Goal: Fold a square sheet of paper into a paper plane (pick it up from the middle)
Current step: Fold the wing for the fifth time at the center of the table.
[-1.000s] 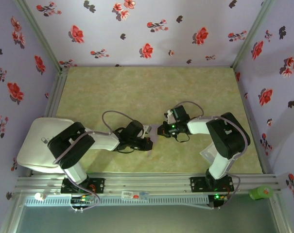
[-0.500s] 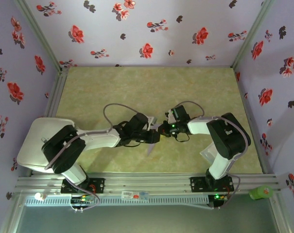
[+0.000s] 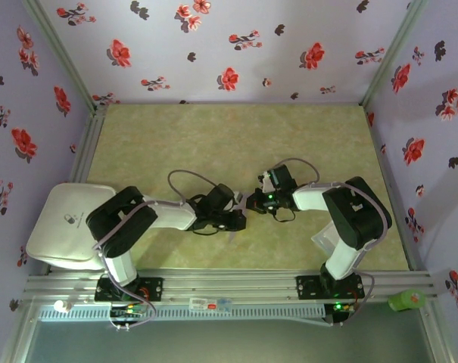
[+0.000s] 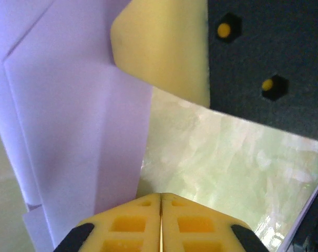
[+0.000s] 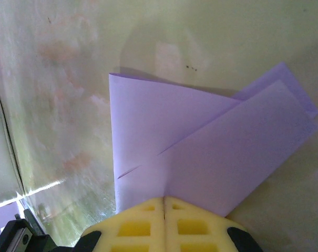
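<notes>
The right pincer [image 5: 164,206] is pressed together, pinching the near edge of the partly folded pale lavender paper sheet [image 5: 201,147]. The sheet fans out directly ahead of it over the mottled green worktop [image 5: 64,79]. The left pincer [image 4: 160,202] is pressed together, with the sheet lying just left of its tips.

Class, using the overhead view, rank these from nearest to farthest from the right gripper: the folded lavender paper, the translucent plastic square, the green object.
1. folded lavender paper, held by the right gripper, mid-table.
2. translucent plastic square, by the right arm's base.
3. green object, near rail, far right.
</notes>
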